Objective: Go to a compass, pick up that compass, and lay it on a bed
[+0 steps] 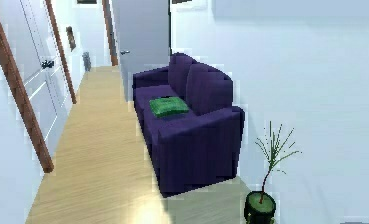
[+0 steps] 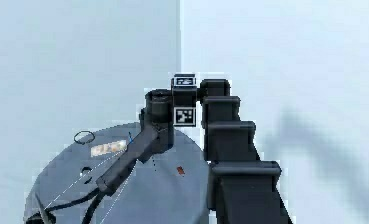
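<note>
In the forward view, a purple sofa (image 1: 192,125) is standing by a white wall. A flat green thing (image 1: 170,106) is lying on its seat. A plant (image 1: 269,160) in a dark pot is standing near the sofa's front corner. In the arm side view, the arm (image 2: 232,150) is coming up from the bottom. The gripper (image 2: 67,195) is pointing down over a round grey top (image 2: 187,160). I cannot tell if it is holding anything.

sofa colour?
Dark purple. The sofa shows best in the forward view.
</note>
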Controlling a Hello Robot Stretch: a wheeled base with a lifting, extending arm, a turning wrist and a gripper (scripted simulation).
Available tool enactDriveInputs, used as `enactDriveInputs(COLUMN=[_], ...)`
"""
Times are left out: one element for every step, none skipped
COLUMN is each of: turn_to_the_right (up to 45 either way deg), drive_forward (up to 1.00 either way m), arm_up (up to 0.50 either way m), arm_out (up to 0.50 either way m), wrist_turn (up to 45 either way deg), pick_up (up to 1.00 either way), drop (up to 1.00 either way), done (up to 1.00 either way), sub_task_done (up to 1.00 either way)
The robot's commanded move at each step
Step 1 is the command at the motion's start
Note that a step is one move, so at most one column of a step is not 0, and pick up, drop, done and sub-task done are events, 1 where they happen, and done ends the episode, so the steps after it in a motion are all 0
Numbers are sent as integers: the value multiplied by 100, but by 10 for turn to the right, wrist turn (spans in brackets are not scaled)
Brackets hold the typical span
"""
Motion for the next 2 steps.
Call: enactDriveInputs(turn_to_the_right=[0, -450], drive_forward=[0, 0], arm_up=[0, 0], arm_out=[-16, 0], wrist_turn=[0, 0], pick_up=[0, 0], drop=[0, 0], done=[0, 0], sub_task_done=[0, 0])
